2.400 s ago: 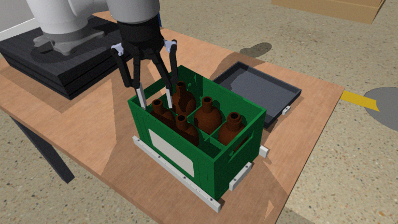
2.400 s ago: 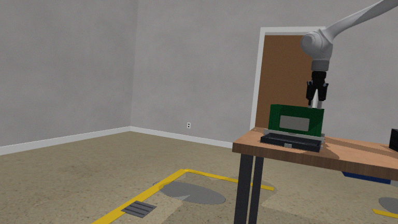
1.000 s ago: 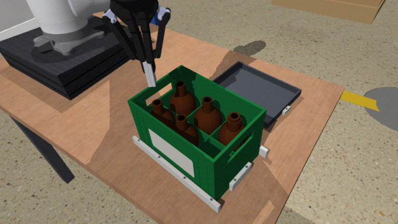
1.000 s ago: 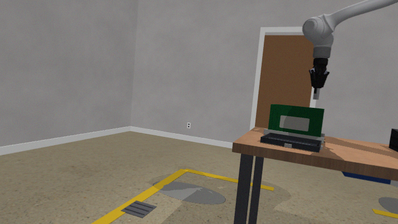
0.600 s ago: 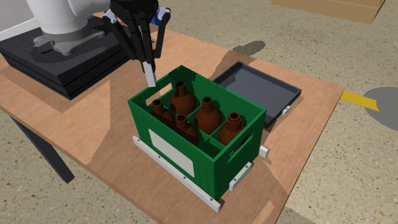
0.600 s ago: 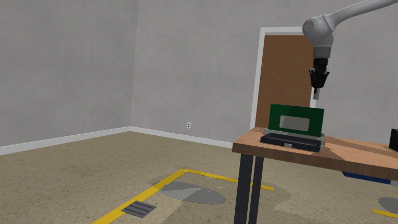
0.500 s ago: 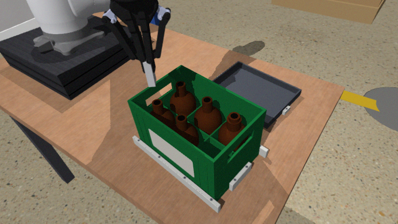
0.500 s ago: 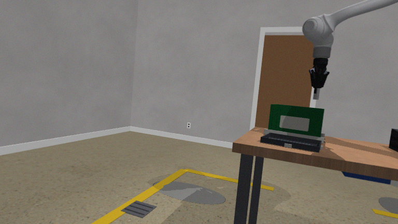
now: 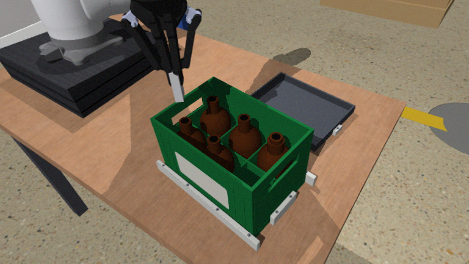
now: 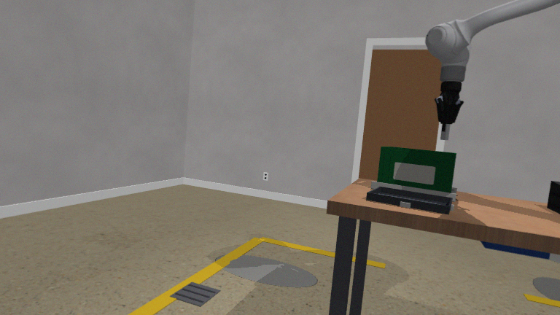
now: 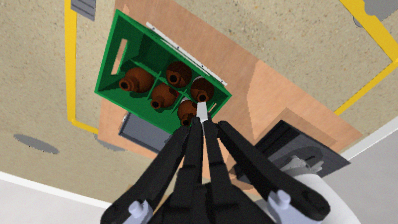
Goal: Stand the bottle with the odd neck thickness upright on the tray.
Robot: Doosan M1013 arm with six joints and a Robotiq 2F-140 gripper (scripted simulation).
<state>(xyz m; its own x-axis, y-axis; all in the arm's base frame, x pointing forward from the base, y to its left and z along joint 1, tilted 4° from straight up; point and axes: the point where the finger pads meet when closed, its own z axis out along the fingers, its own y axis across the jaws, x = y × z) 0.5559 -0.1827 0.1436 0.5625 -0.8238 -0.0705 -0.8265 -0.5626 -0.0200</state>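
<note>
A green crate stands on the wooden table and holds several brown bottles upright in its cells. The bottle at the right end has a visibly thicker neck than the others, such as the tall one at the back. A dark, empty tray lies just behind the crate. My gripper hangs above the crate's left end, fingers shut together with nothing between them. In the wrist view the gripper's fingertips meet over the crate. The exterior view shows the gripper above the crate.
White stop rails edge the crate at its front and right. The robot's black base fills the table's back left. The table edge runs close in front of the crate. A cardboard box lies on the floor far behind.
</note>
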